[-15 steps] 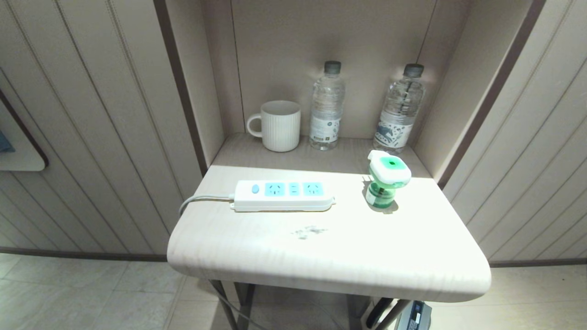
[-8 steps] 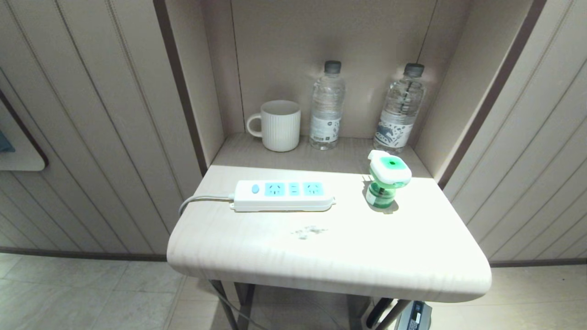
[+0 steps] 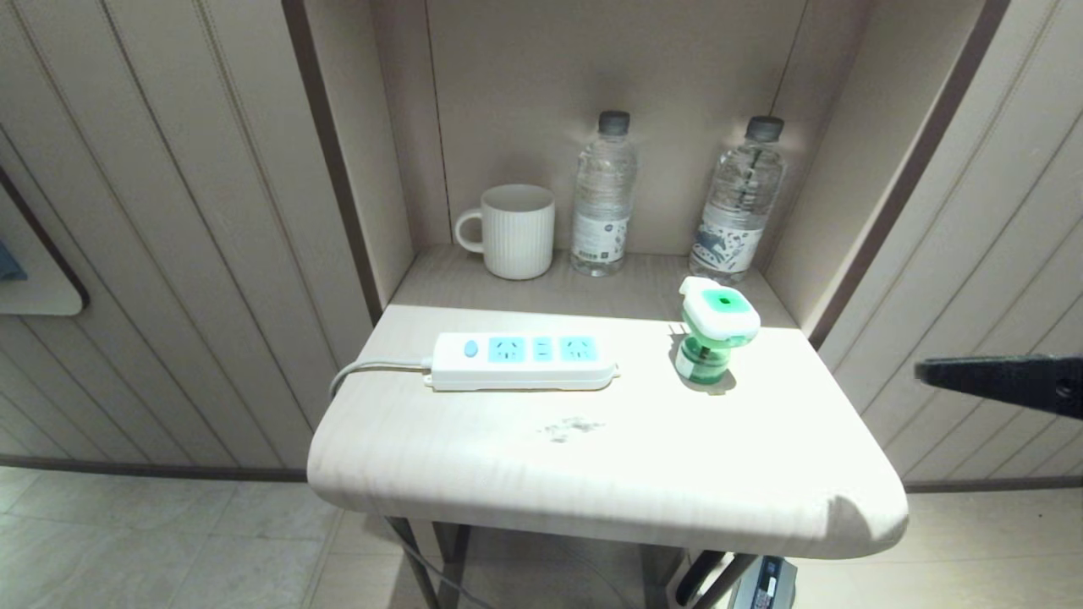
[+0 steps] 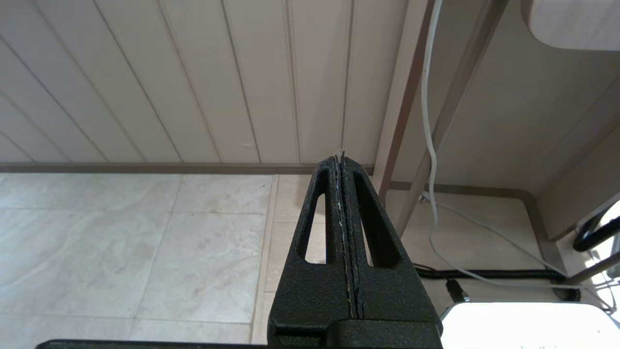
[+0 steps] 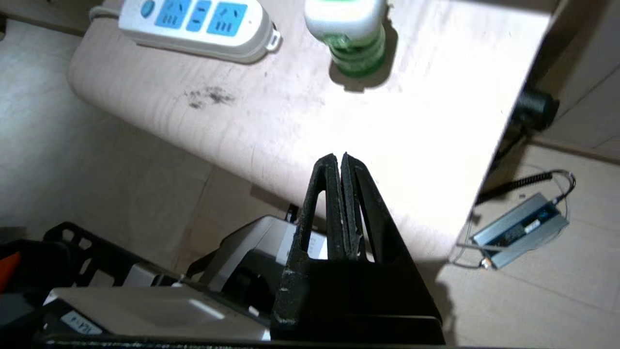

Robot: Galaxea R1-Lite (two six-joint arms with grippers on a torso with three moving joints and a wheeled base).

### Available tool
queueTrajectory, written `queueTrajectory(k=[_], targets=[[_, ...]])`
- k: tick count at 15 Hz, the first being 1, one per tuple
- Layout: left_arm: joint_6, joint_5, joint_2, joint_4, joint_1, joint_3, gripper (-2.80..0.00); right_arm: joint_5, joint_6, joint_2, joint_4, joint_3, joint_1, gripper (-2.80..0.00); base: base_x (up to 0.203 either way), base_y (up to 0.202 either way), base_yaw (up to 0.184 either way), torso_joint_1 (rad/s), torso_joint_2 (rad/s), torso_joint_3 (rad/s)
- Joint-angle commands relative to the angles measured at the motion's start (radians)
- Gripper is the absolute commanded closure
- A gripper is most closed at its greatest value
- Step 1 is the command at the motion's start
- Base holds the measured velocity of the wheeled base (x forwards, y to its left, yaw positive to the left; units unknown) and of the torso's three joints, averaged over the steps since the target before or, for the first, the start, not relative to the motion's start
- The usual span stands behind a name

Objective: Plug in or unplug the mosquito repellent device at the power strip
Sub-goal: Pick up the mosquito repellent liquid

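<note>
My right claw (image 5: 341, 157), clenched empty, hangs at the table's near right; the repellent unit (image 3: 715, 331) stands unplugged right of the power strip (image 3: 523, 360): light, top-heavy, best gripped by its square head

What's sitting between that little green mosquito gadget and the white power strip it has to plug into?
Nothing visible. The mosquito repellent device stands upright to the right of the power strip, with only bare tabletop between them. The mug and two water bottles stand farther back in the alcove.
</note>
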Motion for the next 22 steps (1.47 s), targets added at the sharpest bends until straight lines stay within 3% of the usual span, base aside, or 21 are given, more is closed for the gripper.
queueTrajectory(k=[1,3,4,5,9,12,18,22], targets=[[0.0,0.0,0.0,0.001,0.0,0.0,0.0,-0.067,-0.003,0.026,-0.097,0.04,0.146,0.0,0.0,0.0,0.0,0.0,0.0,0.0],[0.0,0.0,0.0,0.001,0.0,0.0,0.0,-0.277,-0.035,0.056,-0.242,0.137,0.327,0.0,0.0,0.0,0.0,0.0,0.0,0.0],[0.0,0.0,0.0,0.001,0.0,0.0,0.0,-0.368,-0.064,0.068,-0.334,0.194,0.358,-2.8,0.0,0.0,0.0,0.0,0.0,0.0],[0.0,0.0,0.0,0.001,0.0,0.0,0.0,-0.42,-0.094,0.07,-0.419,0.236,0.36,-2.8,0.0,0.0,0.0,0.0,0.0,0.0],[0.0,0.0,0.0,0.001,0.0,0.0,0.0,-0.504,-0.194,0.059,-0.663,0.316,0.333,-2.8,0.0,0.0,0.0,0.0,0.0,0.0],[0.0,0.0,0.0,0.001,0.0,0.0,0.0,-0.553,-0.207,0.134,-0.839,0.376,0.273,-2.8,0.0,0.0,0.0,0.0,0.0,0.0],[0.0,0.0,0.0,0.001,0.0,0.0,0.0,-0.585,-0.305,0.348,-1.327,0.481,0.246,-2.8,0.0,0.0,0.0,0.0,0.0,0.0],[0.0,0.0,0.0,0.001,0.0,0.0,0.0,-0.564,-0.343,0.397,-1.476,0.51,0.153,-2.8,0.0,0.0,0.0,0.0,0.0,0.0]])
